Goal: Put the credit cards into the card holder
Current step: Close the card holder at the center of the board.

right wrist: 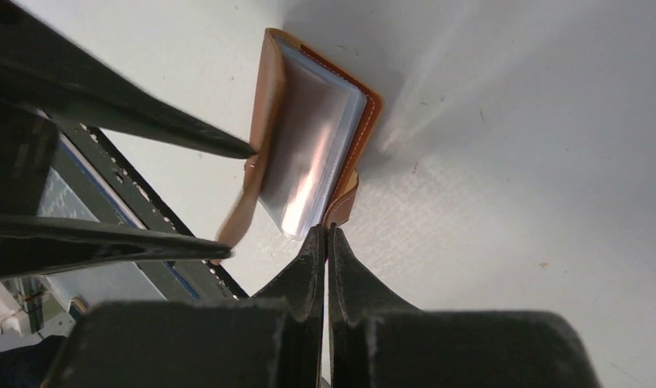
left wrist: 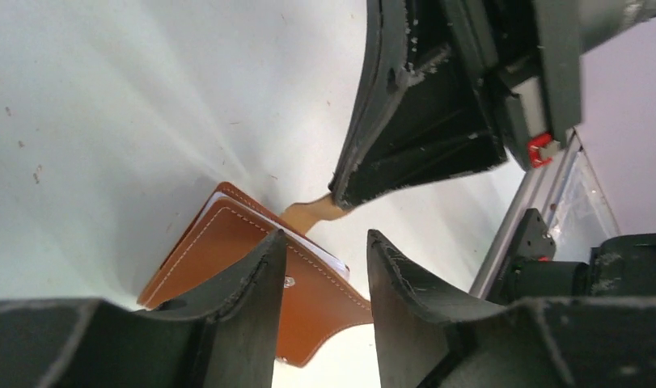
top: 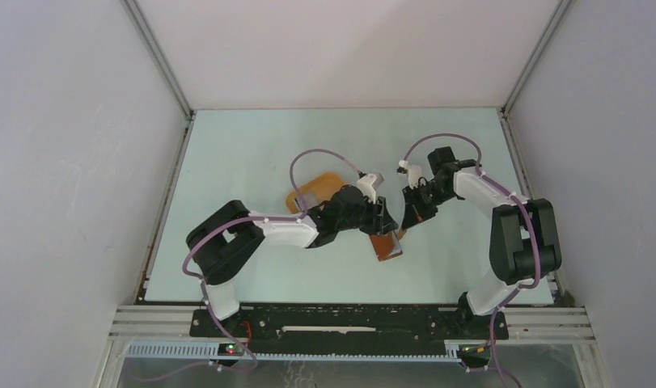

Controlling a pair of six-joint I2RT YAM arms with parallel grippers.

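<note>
The brown card holder (top: 385,246) lies on the table between both grippers. In the right wrist view it (right wrist: 268,105) stands partly open, showing shiny pale inner sleeves (right wrist: 308,153). My right gripper (right wrist: 326,230) is shut on its small brown strap tab (right wrist: 346,198); it also shows in the top view (top: 411,217). My left gripper (left wrist: 324,238) is open just over the holder (left wrist: 219,246), its fingers (right wrist: 146,121) on either side of the raised cover. A greyish patch, perhaps the credit cards (top: 310,196), lies in the tray, mostly hidden by the left arm.
An orange-yellow oval tray (top: 324,179) sits behind the left arm at mid table. White walls enclose the pale green table (top: 251,153) on three sides. A metal rail (top: 349,323) runs along the near edge.
</note>
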